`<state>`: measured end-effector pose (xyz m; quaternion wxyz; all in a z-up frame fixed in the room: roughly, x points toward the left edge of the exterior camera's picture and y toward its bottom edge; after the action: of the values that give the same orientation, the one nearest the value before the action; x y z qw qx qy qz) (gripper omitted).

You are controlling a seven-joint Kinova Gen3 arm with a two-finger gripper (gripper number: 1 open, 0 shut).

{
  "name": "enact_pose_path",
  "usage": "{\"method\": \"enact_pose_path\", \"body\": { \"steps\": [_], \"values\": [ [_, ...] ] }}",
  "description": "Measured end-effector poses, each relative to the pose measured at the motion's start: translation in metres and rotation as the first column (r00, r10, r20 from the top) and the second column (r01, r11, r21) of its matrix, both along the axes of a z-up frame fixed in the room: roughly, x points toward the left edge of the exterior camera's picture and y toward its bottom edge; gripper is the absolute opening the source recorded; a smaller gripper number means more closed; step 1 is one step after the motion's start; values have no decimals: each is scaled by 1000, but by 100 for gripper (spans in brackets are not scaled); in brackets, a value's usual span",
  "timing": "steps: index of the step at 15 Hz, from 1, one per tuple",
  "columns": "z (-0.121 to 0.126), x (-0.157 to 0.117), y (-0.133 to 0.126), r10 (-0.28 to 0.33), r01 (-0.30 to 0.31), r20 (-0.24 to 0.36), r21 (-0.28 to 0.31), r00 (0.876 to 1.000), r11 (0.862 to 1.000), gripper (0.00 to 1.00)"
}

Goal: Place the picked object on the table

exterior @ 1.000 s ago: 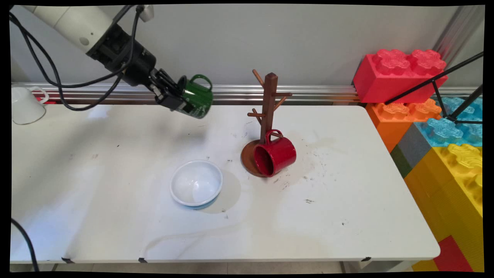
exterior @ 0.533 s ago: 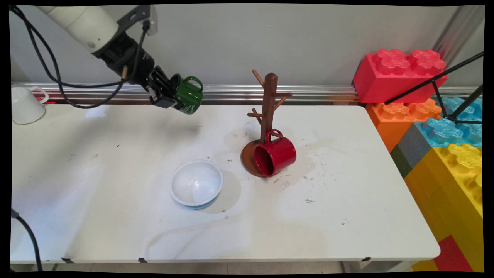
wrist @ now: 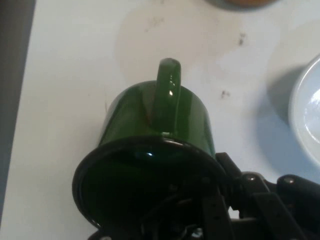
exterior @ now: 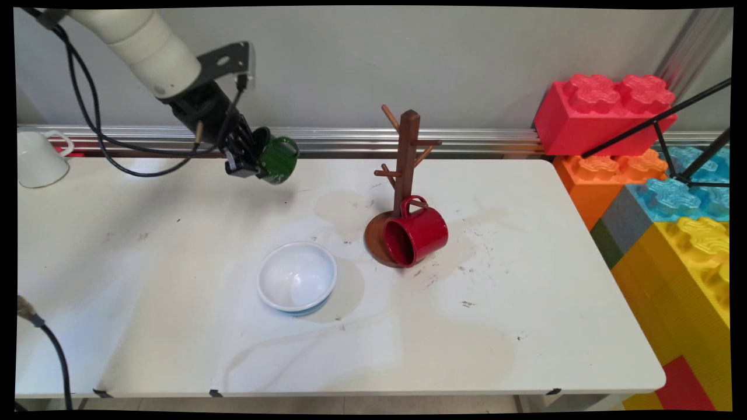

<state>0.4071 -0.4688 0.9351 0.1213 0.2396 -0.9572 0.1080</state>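
My gripper (exterior: 252,157) is shut on the rim of a green mug (exterior: 276,159), carried tilted above the table's far left-middle. In the hand view the green mug (wrist: 155,125) fills the centre, handle up, one finger (wrist: 212,210) reaching inside its dark mouth. A brown wooden mug tree (exterior: 405,163) stands to the right on a round base, and a red mug (exterior: 415,234) hangs by its handle from a low peg of the tree. A white bowl with a blue underside (exterior: 297,276) sits nearer the front; the white bowl's (wrist: 306,112) edge shows at the right of the hand view.
A white cup (exterior: 38,157) stands upside down at the far left. Big toy blocks, red (exterior: 601,111), orange (exterior: 607,175) and yellow (exterior: 688,274), are stacked past the table's right edge. A black tripod leg (exterior: 659,119) crosses them. A metal rail (exterior: 350,140) runs along the wall.
The arm has swung the green mug leftward and lower toward the table, and the mug has turned so that its handle points more to the right.
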Motion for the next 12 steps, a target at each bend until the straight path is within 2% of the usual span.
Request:
{"method": "enact_pose_path", "body": {
  "steps": [5, 12],
  "values": [
    [-19, -18, -12, -31, 28, 80, 37, 996, 999, 0],
    [-43, -52, -23, -22, 5, 147, 117, 989, 993, 0]
  ]
}}
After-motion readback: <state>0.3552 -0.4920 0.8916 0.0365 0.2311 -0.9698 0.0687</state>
